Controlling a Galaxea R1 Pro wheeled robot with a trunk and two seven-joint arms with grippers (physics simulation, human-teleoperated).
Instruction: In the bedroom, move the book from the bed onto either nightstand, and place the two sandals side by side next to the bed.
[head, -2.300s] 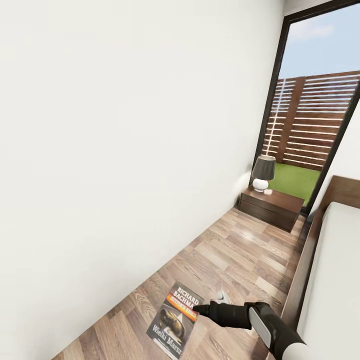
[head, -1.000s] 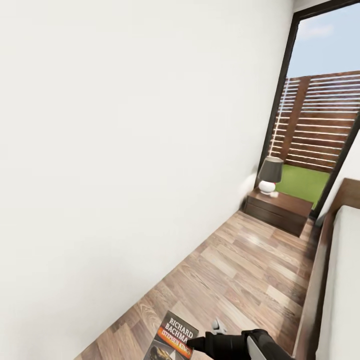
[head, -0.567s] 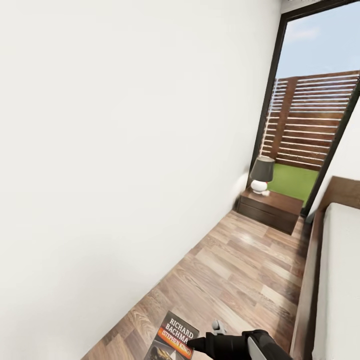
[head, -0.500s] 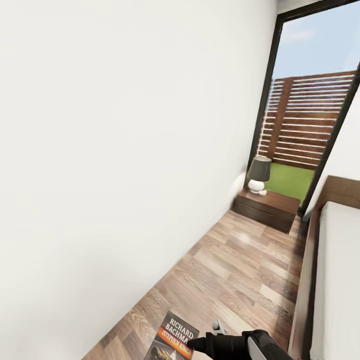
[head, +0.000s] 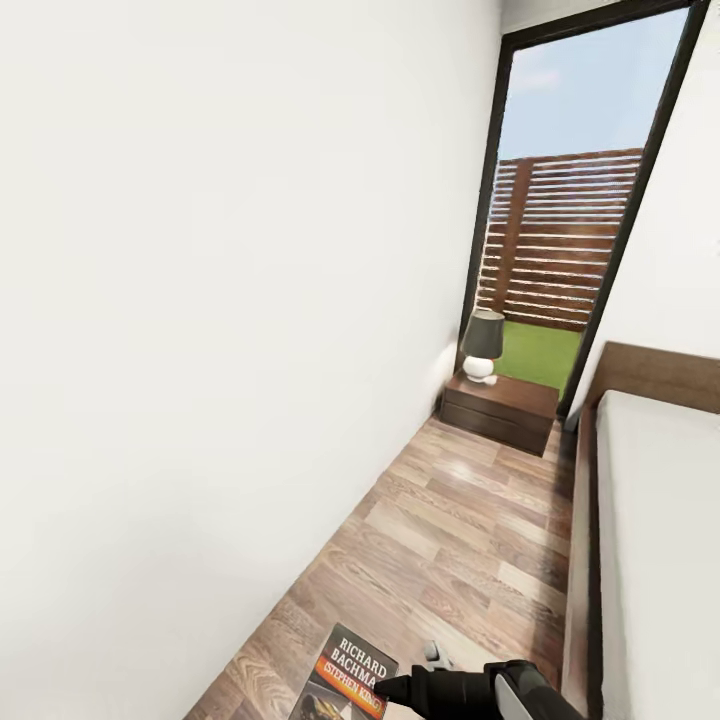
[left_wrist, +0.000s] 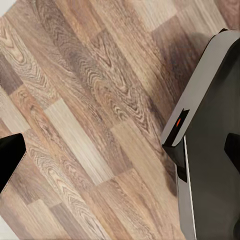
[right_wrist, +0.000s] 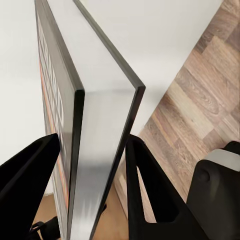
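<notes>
Right gripper fingers pinching book, nightstand ahead, left fingers spread.

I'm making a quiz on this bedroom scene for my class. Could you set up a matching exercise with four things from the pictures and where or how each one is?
Things:
1. book
2. lamp
3. nightstand
4. bed

Places or states:
A. along the right side of the head view, light-grey mattress bare
B. stands on the nightstand's top
C. clamped between the fingers of the right gripper, above the wood floor
D. against the white wall, in front of the tall window

Pairs: 1-C, 2-B, 3-D, 4-A
</notes>
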